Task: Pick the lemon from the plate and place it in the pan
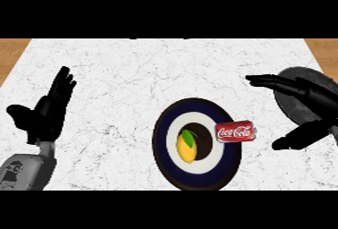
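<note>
Lemon point(188, 146) on plate point(165, 154), Coke can point(235, 132) on rim; right hand point(305, 103) open, empty over pan point(297, 74); left hand point(45, 109) open, resting.

Plate point(198, 176) on counter point(132, 67), near front edge, centre-right. Lemon point(188, 146) on plate, in middle. Can point(235, 132) lying on plate's right rim. Pan point(300, 105) right of plate, further back, under right hand point(305, 96). Left hand point(46, 109) far left, well apart from plate.
</note>
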Robot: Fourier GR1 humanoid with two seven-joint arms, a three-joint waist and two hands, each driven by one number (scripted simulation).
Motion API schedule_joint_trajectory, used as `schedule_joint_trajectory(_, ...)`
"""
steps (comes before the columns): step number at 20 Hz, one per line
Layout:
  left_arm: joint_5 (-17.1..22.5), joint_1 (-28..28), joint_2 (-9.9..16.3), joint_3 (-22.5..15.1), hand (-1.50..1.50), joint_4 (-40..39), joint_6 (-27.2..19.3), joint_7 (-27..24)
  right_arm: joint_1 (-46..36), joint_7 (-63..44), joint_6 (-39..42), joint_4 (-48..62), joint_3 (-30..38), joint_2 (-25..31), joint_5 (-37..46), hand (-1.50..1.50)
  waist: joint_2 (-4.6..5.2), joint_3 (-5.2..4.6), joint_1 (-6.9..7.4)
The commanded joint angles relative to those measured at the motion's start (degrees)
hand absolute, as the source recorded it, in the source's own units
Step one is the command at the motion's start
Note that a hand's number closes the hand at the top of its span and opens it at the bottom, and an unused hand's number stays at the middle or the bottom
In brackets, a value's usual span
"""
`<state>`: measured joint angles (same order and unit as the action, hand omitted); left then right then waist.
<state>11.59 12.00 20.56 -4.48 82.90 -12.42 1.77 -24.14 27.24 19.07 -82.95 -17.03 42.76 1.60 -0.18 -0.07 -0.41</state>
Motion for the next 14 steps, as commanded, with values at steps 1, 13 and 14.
schedule_joint_trajectory(1,0.57,0.69,0.91,1.51,0.0,-1.12,1.55,-0.51,-5.62,-11.97,4.78,-6.86,-0.8,3.6,1.38,-1.5,-0.1,-0.08,0.21)
schedule_joint_trajectory(13,-2.21,1.27,-1.28,1.91,0.0,1.86,2.17,3.04,-14.12,-34.6,8.5,-16.67,-2.84,-11.84,4.6,-1.5,0.12,0.04,0.76)
schedule_joint_trajectory(14,-2.07,0.35,-1.1,2.71,0.0,1.96,2.46,2.0,-15.32,-36.23,10.33,-16.28,-2.88,-12.84,3.33,-1.5,0.12,0.03,0.82)
